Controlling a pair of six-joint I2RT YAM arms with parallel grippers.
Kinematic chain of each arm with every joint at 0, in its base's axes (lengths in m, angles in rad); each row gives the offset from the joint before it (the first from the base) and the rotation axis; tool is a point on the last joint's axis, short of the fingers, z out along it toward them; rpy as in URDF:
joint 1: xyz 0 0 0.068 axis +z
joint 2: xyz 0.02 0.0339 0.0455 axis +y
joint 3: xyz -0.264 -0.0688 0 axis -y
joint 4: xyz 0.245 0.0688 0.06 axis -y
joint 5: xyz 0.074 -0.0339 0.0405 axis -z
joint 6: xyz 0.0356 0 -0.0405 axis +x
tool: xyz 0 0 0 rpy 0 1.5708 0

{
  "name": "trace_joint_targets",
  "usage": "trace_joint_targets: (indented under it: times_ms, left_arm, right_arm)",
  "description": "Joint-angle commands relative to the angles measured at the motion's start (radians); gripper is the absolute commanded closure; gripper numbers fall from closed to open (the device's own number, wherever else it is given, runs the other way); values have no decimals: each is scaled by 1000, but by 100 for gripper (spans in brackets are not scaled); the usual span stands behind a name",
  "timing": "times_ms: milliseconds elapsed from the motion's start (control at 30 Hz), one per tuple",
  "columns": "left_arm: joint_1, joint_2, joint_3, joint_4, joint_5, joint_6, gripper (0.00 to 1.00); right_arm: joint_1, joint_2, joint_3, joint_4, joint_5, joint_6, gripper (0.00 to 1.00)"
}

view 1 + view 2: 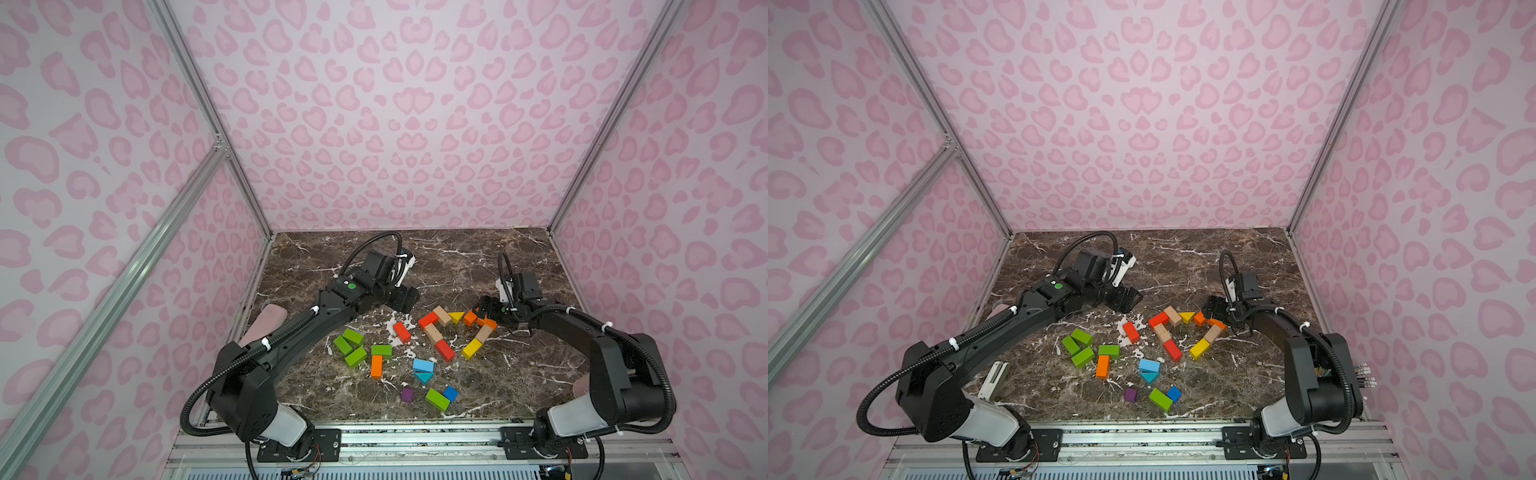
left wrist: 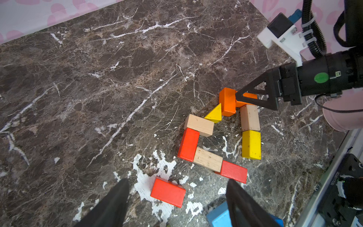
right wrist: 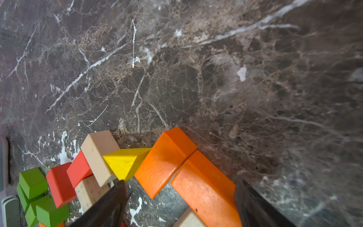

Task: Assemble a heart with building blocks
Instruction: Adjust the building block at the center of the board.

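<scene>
The right gripper [image 3: 180,180] is seen low over the far right corner of an unclosed ring of building blocks [image 1: 432,332] at the middle of the table [image 1: 457,257]. Its fingers [image 3: 110,204] are spread wide to either side of an orange brick [image 3: 204,188]. One finger is at the brick's edge and the other stands apart from it, so nothing is gripped. In both top views those fingers are mostly hidden by the wrist, and the brick is partly covered.

The left gripper [image 2: 176,181] is held above the table just left of the ring, fingers [image 2: 112,206] wide apart and empty (a red brick [image 2: 168,191] lies on the table below the gap).

The ring is made of red, tan, yellow and orange pieces set end to end, with a gap left at its near point. Green, orange, blue and purple pieces are scattered nearer and to the left.

In the left wrist view a blue block [image 2: 220,218] is cut off by the frame edge and partly covered by a finger. In the right wrist view a tan block [image 3: 188,219] is likewise cut off.

A pale pink object [image 1: 270,316] at the table's left edge is half hidden behind the left arm and cannot be identified.

A short line of white characters [image 2: 334,177] on a black part by the rail is too small to be read. A plain green dot [image 2: 321,77] is seen on the right wrist.
</scene>
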Motion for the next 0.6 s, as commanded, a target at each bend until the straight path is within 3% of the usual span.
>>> trace_joint_targets:
  times_ms: [0,433,567]
  left_arm:
    - [0,-7,0,56,5,-2,20]
    - [0,-12,-5,57,5,-4,20]
    - [1,-12,-4,59,8,-4,20]
  right_arm:
    - [0,-8,-2,-3,-18,7,12]
    - [0,-49,5,14,33,5,12]
    - [5,-45,23,43,-6,-20,12]
